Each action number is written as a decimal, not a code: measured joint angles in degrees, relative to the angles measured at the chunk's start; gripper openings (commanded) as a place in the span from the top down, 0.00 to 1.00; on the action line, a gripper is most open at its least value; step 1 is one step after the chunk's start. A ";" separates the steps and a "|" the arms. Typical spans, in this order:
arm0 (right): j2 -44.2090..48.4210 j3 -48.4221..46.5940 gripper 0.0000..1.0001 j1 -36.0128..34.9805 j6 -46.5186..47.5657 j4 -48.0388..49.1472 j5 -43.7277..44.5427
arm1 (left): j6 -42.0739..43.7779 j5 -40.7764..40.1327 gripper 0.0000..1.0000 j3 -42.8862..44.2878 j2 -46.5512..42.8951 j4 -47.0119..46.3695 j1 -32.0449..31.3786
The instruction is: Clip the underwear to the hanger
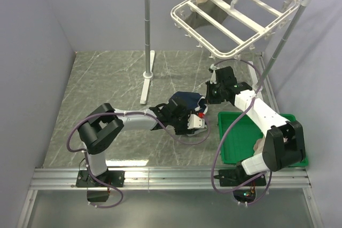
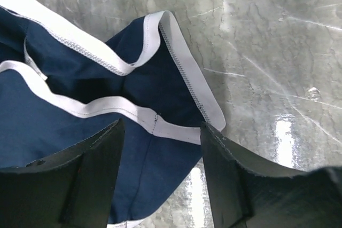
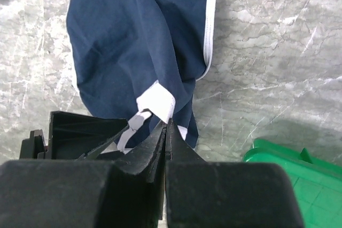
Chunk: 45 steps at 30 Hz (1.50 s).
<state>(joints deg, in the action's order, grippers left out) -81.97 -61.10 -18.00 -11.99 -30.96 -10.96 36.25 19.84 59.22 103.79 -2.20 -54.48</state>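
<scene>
White left arm [image 1: 136,119], right arm [image 1: 259,111]; black left pincer [image 2: 160,132], right pincer [image 3: 166,125]; purplish cables [image 1: 216,153].

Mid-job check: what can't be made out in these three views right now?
- Top view: fingertips of the left gripper, hidden under its own wrist and the underwear.
- Right wrist view: how much white band the shut right gripper pinches, hidden between its jaws.
- Left wrist view: most of the underwear, cut by the left edge.
- Top view: the hanger clips, too small to tell open or shut.

Stand pole [image 1: 146,52] L of underwear [image 1: 185,101], green tray [image 1: 238,132] R; tabletop [image 1: 107,78] behind open.
</scene>
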 measured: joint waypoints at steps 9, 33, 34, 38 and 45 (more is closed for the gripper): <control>-0.98 0.00 1.00 0.00 0.98 -0.44 -0.04 | -2.86 0.04 0.74 2.69 3.58 -0.13 0.42; -4.94 -0.92 0.98 -5.09 13.84 -7.61 -10.16 | -15.26 7.26 1.00 0.35 -31.58 16.85 9.75; -4.94 -0.96 0.96 -5.62 14.99 -8.39 -11.06 | -16.52 7.85 1.00 -0.09 -33.38 17.68 10.32; -4.92 -1.81 0.76 -7.78 21.09 -13.40 -14.93 | -21.92 9.07 1.00 -2.27 -40.50 20.55 12.72; -7.06 -5.75 0.46 -7.89 25.03 -15.96 -14.34 | -30.36 10.45 1.00 -2.73 -39.74 20.48 20.87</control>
<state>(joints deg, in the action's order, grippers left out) -89.03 -66.85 -25.89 13.04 -46.92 -25.30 5.89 30.28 56.49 64.05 18.28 -33.61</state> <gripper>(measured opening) 0.531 0.012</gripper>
